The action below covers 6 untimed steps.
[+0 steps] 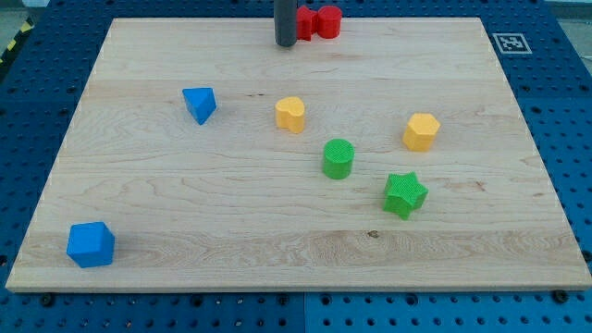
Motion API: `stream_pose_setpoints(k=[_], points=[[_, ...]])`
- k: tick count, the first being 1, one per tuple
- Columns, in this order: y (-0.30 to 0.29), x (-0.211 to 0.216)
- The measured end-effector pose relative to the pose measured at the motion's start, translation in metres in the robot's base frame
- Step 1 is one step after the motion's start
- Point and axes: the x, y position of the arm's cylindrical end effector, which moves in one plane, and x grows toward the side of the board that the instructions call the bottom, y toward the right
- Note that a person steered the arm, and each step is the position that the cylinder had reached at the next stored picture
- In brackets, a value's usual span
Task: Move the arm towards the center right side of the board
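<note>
My tip [285, 43] rests on the wooden board [277, 231] near the view's top edge, a little left of the middle. A red block [319, 21] sits just to the right of the rod, close to it; its shape is partly hidden. A yellow heart-like block [290, 114] lies below my tip. A yellow hexagon block [421, 131] is at the centre right. A green cylinder [339, 158] and a green star [404, 194] lie right of the middle. A blue triangle block [200, 104] is at the left. A blue cube-like block [91, 244] is at the bottom left.
The board lies on a blue perforated table [555, 55]. A black and white marker tag [510, 42] sits at the board's top right corner.
</note>
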Motion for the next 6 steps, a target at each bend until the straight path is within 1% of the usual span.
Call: stream_pose_setpoints(k=[1, 2, 3, 5, 6], points=[[0.002, 0.036], [0.009, 0.037], [0.06, 0.051], [0.086, 0.061], [0.117, 0.075]])
